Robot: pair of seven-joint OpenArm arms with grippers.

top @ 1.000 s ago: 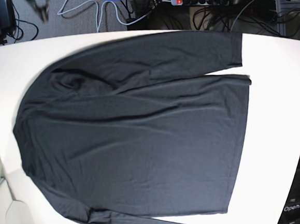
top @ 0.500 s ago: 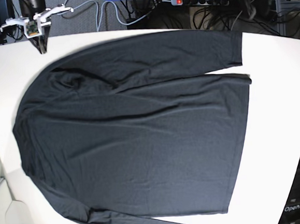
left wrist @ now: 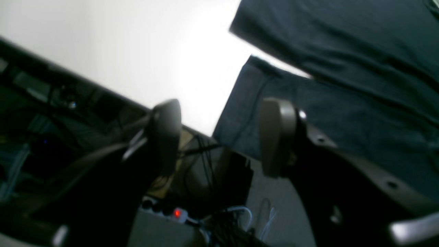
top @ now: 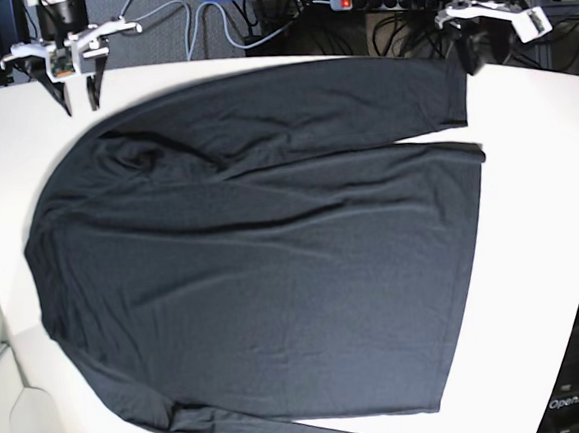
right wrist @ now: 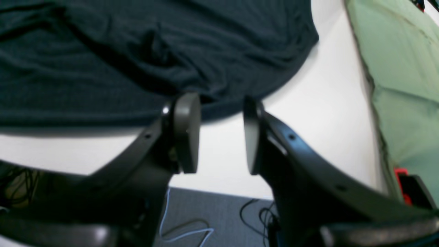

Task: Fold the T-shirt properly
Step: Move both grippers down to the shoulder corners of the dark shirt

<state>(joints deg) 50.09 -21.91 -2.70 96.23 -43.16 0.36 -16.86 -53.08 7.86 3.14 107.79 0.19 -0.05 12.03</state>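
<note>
The white table (top: 540, 217) fills most of the base view, its far edge running along the top and a bare strip down its right side. Spread flat across it lies the black T-shirt (top: 263, 259), long-sleeved, collar end toward the left and hem toward the right. One sleeve (top: 340, 97) lies folded along the far edge of the body, its cuff near the table's upper right; the other sleeve (top: 286, 432) runs along the near edge at the bottom of the picture. The fabric shows shallow wrinkles near the shoulder on the left. Bare table shows on the right past the hem, at the far left corner, and as a thin wedge between the far sleeve and the hem.

Beyond the far edge is grey floor with a power strip (top: 383, 0) with a red switch, and loose cables (top: 169, 25).

The left gripper (top: 478, 56) hangs over the far right corner, just beside the sleeve cuff; in its wrist view the jaws stand well apart with nothing between them. The right gripper (top: 79, 93) hangs over the far left corner, just off the shoulder's edge, jaws parted and empty, above bare table. A green sheet (right wrist: 401, 85) lies past the table's side in the right wrist view.
</note>
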